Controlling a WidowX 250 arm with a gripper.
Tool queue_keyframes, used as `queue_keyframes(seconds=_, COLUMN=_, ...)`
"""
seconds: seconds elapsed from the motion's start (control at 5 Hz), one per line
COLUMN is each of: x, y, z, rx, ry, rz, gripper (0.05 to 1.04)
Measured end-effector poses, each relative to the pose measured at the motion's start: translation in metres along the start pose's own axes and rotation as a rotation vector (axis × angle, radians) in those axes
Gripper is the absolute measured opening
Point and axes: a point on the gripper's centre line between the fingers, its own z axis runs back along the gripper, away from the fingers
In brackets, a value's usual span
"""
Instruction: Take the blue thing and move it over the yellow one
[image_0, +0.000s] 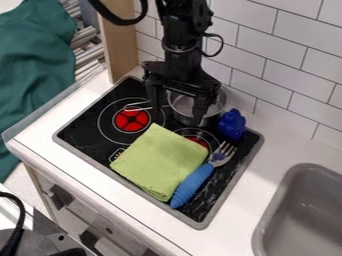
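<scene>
The black gripper (178, 109) hangs over the back of the stove, in front of the metal pot, its two fingers spread wide. A small dark-blue toy (232, 124) sits at the stove's back right, to the right of the pot. A fork with a blue handle (192, 185) lies slantwise along the right side of a folded yellow-green cloth (160, 161), tines toward the back. The cloth lies flat on the front of the stove and partly covers the right burner.
The metal pot (218, 107) stands at the back of the black stove top (85, 131), beside the tiled wall. A red burner (131, 120) shows at left. The grey sink (304, 210) is at lower right, and a green cloth (33, 75) hangs at far left.
</scene>
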Motion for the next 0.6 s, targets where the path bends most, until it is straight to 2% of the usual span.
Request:
queue_keyframes(seconds=0.2, x=-0.005, y=-0.001, z=-0.009, rx=0.003, ry=0.035, rz=-0.001, gripper=0.998)
queue_keyframes(seconds=0.4, x=0.008, y=-0.012, z=-0.02, rx=-0.001, ry=0.044, rz=-0.006, gripper=0.998)
queue_keyframes(seconds=0.6, x=0.026, y=-0.039, z=-0.032, rx=-0.009, ry=0.049, rz=-0.068, gripper=0.998)
